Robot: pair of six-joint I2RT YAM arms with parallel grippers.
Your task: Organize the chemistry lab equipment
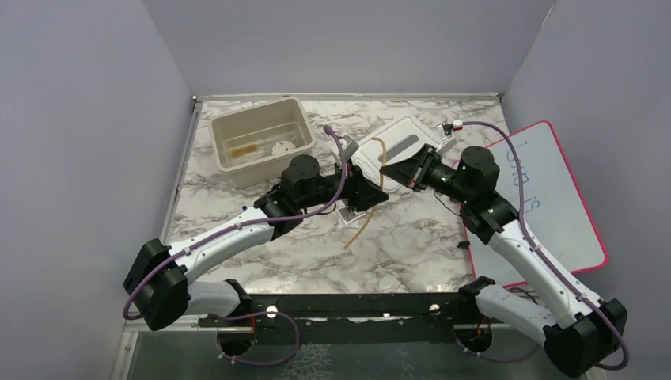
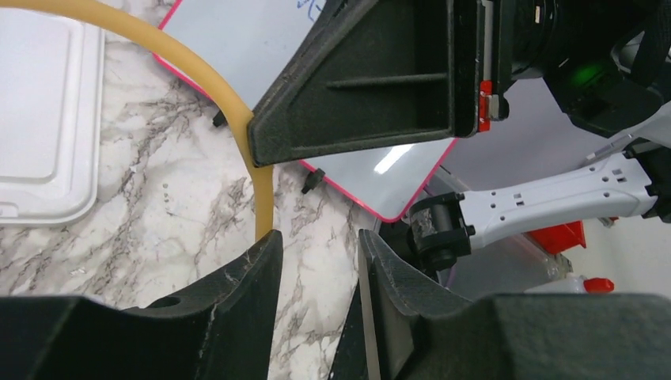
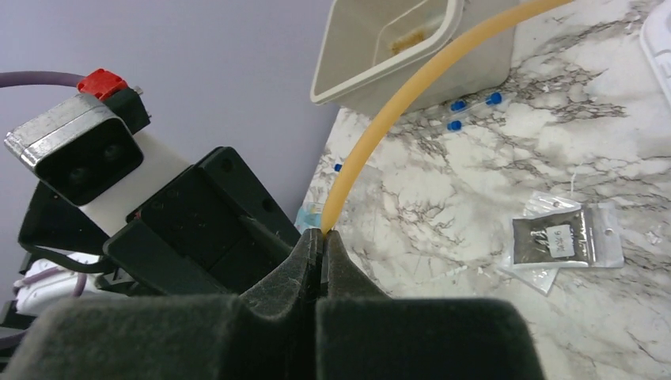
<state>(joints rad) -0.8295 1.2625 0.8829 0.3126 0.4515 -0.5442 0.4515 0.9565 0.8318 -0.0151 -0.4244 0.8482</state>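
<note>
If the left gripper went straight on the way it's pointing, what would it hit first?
Probably the right gripper, shut on the amber tubing straight ahead of the left gripper, whose jaws stand open. The tubing hangs beside one fingertip and might brush first; depth is unclear.

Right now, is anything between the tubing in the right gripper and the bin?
No. The left gripper sits to the side of the direct line between the right gripper, shut on the tubing, and the bin. The bin's top is open; its lid lies off to the side.
</note>
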